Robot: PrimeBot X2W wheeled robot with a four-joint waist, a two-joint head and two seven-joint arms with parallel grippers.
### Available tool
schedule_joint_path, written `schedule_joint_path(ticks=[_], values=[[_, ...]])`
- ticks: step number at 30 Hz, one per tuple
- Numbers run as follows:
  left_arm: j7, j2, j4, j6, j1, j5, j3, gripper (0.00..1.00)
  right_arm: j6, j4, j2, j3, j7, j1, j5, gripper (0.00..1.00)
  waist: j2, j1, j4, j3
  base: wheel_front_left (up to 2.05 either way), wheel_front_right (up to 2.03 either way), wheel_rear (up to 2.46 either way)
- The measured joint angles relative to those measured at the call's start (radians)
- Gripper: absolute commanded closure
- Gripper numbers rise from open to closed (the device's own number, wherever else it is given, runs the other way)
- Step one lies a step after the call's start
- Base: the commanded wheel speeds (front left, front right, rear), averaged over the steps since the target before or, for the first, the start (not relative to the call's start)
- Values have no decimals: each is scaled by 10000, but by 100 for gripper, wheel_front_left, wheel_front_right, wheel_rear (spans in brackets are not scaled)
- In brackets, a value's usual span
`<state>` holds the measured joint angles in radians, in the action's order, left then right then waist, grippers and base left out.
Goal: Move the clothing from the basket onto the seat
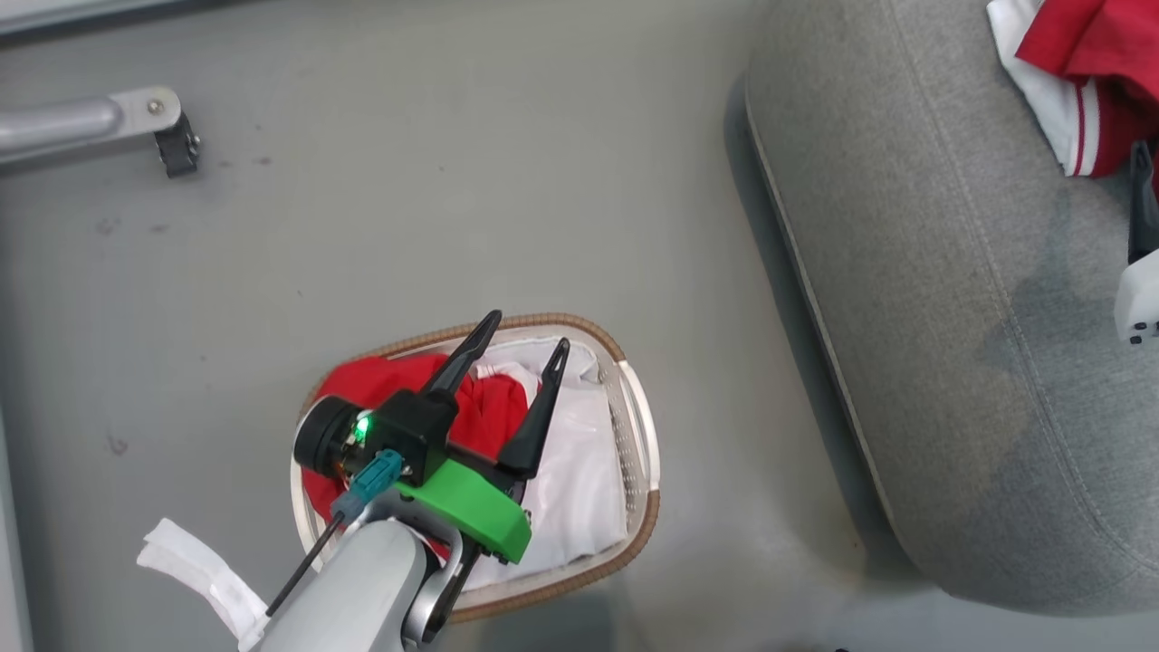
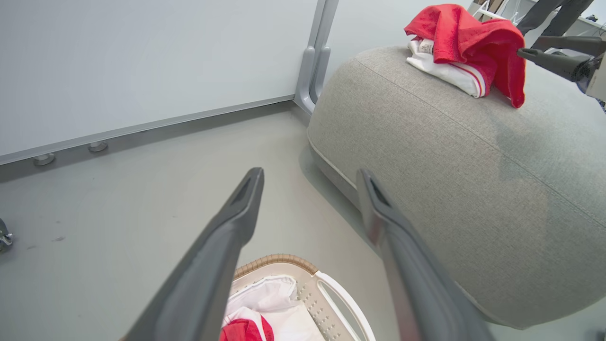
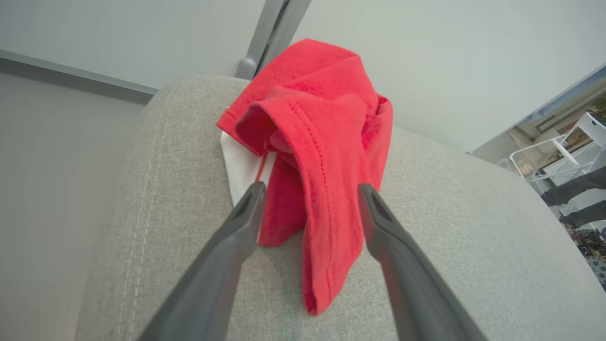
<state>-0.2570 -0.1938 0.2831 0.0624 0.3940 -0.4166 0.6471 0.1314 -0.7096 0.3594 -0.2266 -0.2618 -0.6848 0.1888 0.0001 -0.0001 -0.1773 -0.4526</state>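
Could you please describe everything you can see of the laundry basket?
The basket is oval white plastic with perforated walls, a brown woven rim and a slot handle. It stands upright on the grey floor, apart from the seat, holding red and white clothing. The left gripper hangs above it, fingers open.

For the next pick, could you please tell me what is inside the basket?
A red garment on a white garment; the left end effector covers part, anything underneath is hidden.
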Motion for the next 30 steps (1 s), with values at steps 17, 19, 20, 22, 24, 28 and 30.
schedule_joint_path(ticks=[17,19,20,22,24,28,30], values=[[-69,640,17,-88,-1702,90,-2295,0,0,226,-1091,1047,0,175,-855,0,0,0,960,2175,0,0,0],[-69,738,69,-86,-1996,247,-2545,0,0,274,-1475,1034,0,443,-915,0,0,0,1155,2464,0,0,0],[-69,748,102,-86,-2084,334,-2612,0,0,290,-1586,1064,0,554,-928,0,0,0,1225,2568,0,0,0],[-69,817,130,-86,-2352,408,-2886,0,0,403,-1889,1112,0,825,-947,0,-1,0,1393,2836,0,0,0],[-69,849,144,-82,-2614,441,-3120,0,0,545,-2215,1193,0,1159,-943,0,-1,0,1536,3080,0,0,0],[-71,905,161,-67,-3145,579,-3540,0,0,940,-2790,1402,0,2092,-1014,0,-1,0,1816,3583,0,0,0],[-71,943,146,-52,-3411,617,-3758,0,0,1258,-2966,1413,0,2576,-1127,0,-1,0,1952,3838,0,0,0]])
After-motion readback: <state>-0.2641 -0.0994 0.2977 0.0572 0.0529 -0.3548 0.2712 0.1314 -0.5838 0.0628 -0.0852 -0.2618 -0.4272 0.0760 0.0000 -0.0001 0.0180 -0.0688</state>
